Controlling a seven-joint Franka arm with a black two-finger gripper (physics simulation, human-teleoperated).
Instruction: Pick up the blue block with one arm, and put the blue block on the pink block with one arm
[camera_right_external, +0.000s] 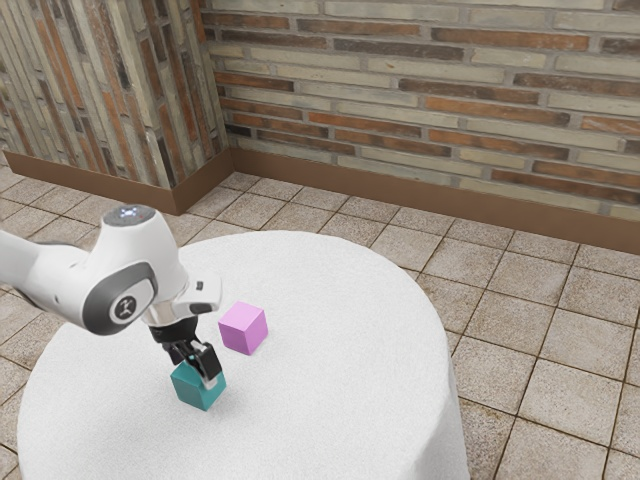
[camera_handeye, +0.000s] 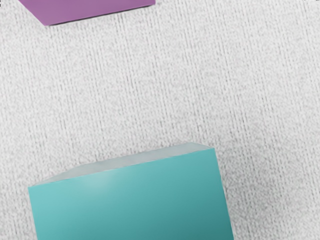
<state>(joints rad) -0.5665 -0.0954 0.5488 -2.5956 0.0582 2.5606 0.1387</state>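
The blue block (camera_right_external: 196, 390), teal in colour, rests on the white table (camera_right_external: 330, 400) near its front. My gripper (camera_right_external: 197, 363) has come straight down over the block, with its black fingers open at the block's top, not yet shut on it. In the wrist view the blue block (camera_handeye: 135, 200) looms large just under my hand. The pink block (camera_right_external: 243, 328) sits on the table a short way behind the blue one and toward the exterior view's right, apart from it. One corner of the pink block (camera_handeye: 85, 9) shows beyond the blue one.
The round white table's edge (camera_right_external: 455, 400) curves down on the exterior view's right. Tiled floor (camera_right_external: 540, 320) and brick walls (camera_right_external: 420, 90) surround it. My arm (camera_right_external: 90, 280) comes in from the exterior view's left, low over the table.
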